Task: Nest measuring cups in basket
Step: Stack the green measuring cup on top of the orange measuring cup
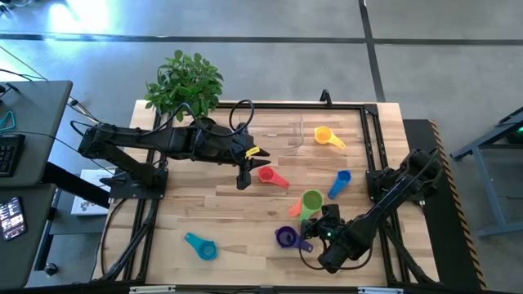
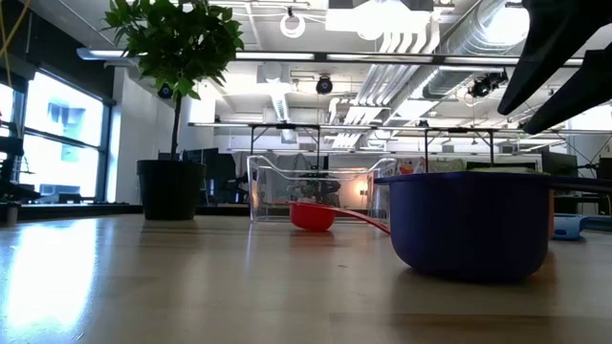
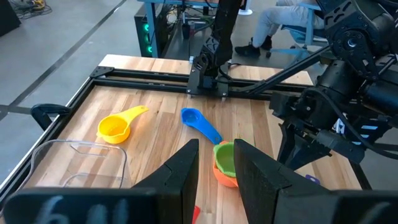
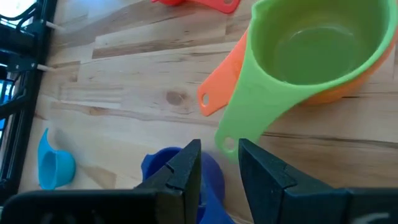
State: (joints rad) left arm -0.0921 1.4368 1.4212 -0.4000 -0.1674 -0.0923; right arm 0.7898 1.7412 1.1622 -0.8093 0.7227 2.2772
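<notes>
Pale wood planks form the table [image 1: 204, 204], a leafy potted plant [image 1: 185, 82] at its back edge. Near it stands the clear plastic basket [image 1: 288, 136] — low-walled. Scattered scoops: yellow cup [image 1: 324, 136], red cup [image 1: 267, 174], blue cup [image 1: 340, 181], teal cup [image 1: 200, 245], green cup [image 1: 311, 202] nested in orange cup [image 3: 222, 177]. Left gripper [image 1: 243, 175] hangs beside red, fingers apart; right gripper [image 4: 219, 163] hovers parted over the rounded purple cup [image 1: 285, 237].

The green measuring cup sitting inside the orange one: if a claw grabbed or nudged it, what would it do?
The green measuring cup looks like thin moulded plastic, so probably stiff and light. It sits loosely in the orange measuring cup, so a push may slide both together across the smooth table. Lifted by its long flat handle, it would likely come free, perhaps tilting bowl-down.
</notes>
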